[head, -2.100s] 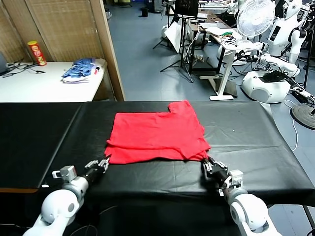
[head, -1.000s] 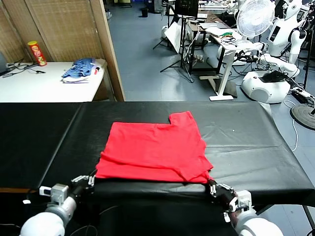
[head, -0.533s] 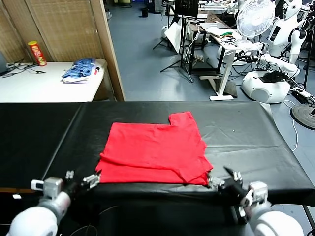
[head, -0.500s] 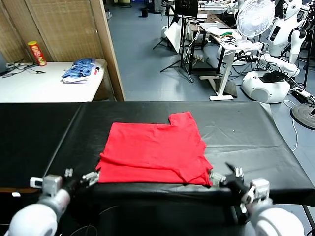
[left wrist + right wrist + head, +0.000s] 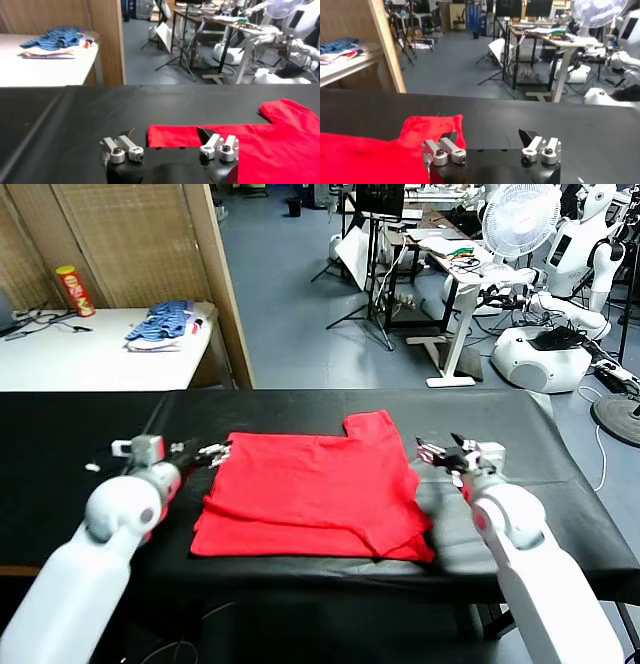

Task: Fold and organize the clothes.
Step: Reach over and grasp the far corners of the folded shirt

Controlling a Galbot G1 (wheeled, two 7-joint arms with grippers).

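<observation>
Red T-shirt folded on black table | grippers empty

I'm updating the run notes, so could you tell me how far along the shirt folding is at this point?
Partly done: the red T-shirt lies on the black table doubled into a rough rectangle, one sleeve sticking out at the far edge. In hand: nothing; the left gripper and right gripper hover open at the shirt's far corners. Left: the remaining folds, tucking that sleeve in, and tidying.

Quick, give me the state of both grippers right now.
Left gripper: open, holding nothing, at the red T-shirt's far left corner.
Right gripper: open, holding nothing, beside the sleeve.
</observation>
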